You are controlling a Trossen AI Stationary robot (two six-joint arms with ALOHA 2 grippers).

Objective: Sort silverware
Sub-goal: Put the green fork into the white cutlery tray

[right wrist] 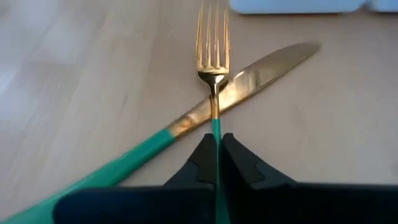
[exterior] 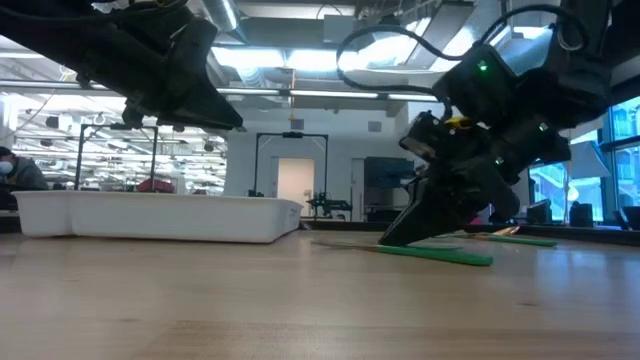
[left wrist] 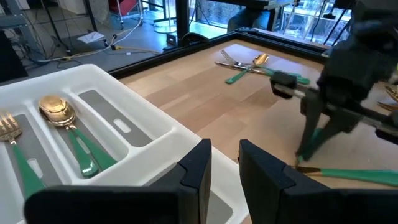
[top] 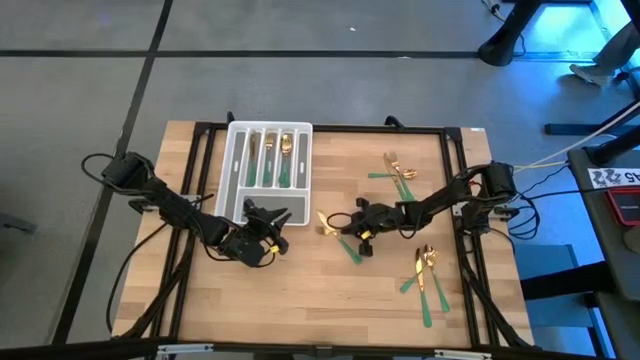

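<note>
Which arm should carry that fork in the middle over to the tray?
Right. Its gripper is shut on the fork, crossed over a knife. The left gripper is over the tray.

High view straight down; low view table-level; wrist views close; all share tray [top: 268,160].

Grey floor [top: 300,30]; ceiling strip lights [exterior: 260,60]; doorway [exterior: 293,180]

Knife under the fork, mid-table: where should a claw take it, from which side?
Take the knife by its green handle, descending from above with the fingers across its width. It lies flat, so only a top pinch fits, and the fork held in the right claw crosses its gold blade, leaving the handle end clear. The left claw waits by the tray.
</note>
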